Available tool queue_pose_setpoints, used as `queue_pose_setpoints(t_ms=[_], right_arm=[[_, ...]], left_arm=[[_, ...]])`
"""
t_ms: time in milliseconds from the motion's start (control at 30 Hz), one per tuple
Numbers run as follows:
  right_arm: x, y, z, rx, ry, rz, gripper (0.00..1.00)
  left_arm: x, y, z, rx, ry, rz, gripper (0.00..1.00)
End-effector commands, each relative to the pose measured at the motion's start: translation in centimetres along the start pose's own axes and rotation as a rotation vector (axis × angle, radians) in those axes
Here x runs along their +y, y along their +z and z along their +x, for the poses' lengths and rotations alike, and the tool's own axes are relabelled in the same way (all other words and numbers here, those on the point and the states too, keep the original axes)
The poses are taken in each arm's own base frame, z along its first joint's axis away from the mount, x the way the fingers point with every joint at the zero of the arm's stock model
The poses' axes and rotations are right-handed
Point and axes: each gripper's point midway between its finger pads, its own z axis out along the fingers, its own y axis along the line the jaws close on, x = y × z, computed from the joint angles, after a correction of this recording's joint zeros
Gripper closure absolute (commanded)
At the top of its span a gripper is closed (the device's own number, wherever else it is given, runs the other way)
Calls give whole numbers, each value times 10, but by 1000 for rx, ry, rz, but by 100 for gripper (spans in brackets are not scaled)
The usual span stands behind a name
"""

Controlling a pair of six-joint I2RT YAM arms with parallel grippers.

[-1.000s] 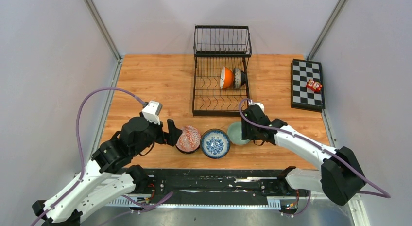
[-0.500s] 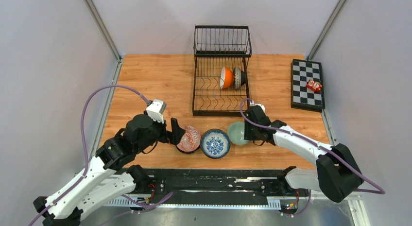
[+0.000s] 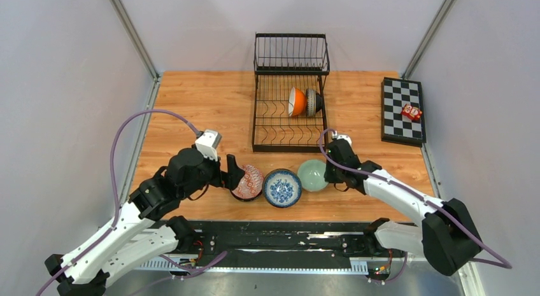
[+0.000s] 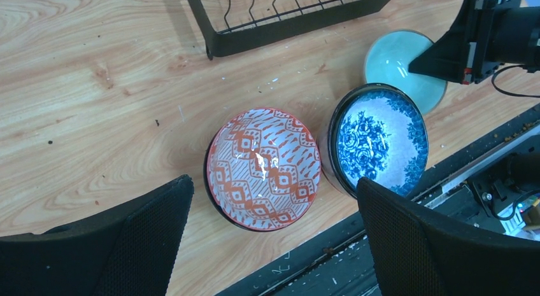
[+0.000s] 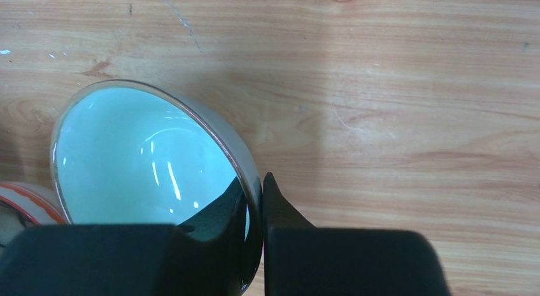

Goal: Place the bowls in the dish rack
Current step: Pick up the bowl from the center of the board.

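Top external coverage is read from the left, where the left tool (image 3: pixel 235 174) (image 4: pixel 274 184) is held wide apart, high over the wooden table (image 3: pixel 204 105). Just to its right the red-patterned bowl (image 3: pixel 248 181) (image 4: pixel 264 169) is found. In the left wrist view this bowl is framed between the two black fingers (image 4: pixel 95 251), and no contact with either finger can be made out. Just beside it, on the near strip of the table, the blue-and-white bowl (image 3: pixel 282 188) (image 4: pixel 376 140) is set with its floral inside turned upward. Behind these bowls, toward the far edge, the dish rack (image 3: pixel 256 118) is placed. Two bowls are stood on edge in the right part of its lower tray, an orange bowl (image 3: pixel 296 102) and a dark bowl (image 3: pixel 312 102), pressed side by side. Nearer again, just right of the blue-and-white bowl, the pale green bowl (image 3: pixel 312 175) (image 5: pixel 140 156) is seen outside the rack, near its front right corner. It is gripped at its right rim by the right tool (image 3: pixel 330 172) (image 5: pixel 262 200). In the right wrist view one finger (image 5: pixel 216 213) is placed inside the rim and the other against the outer wall, with the rim pinched between them. Whether the bowl is raised off the table cannot be told. At the far right a checkered board (image 3: pixel 398 121) is laid flat, and a small red object (image 3: pixel 411 112) is carried on it.
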Motion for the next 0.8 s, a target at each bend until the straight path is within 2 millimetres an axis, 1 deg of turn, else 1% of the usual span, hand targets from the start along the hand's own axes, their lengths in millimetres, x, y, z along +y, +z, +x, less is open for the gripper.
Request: queue_pose_setpoints(t_ms=[0, 133, 233, 433, 600, 767], right_arm=[[-18, -12, -1, -28, -20, 56, 97], [-23, -32, -17, -80, -36, 87, 97], [-26, -47, -30, -126, -52, 100, 97], [-21, -85, -69, -265, -101, 130, 97], [-4, -116, -100, -371, -173, 171, 97], [29, -139, -124, -455, -251, 171, 97]], left_arm=[[-9, -2, -14, -29, -3, 32, 0], [-14, -3, -20, -34, 3, 51, 0], [-22, -2, -25, -35, 7, 81, 0], [-36, -1, -44, -59, 14, 129, 0], [-46, 0, -58, -73, 14, 156, 0], [-54, 3, -67, -88, -6, 179, 0]])
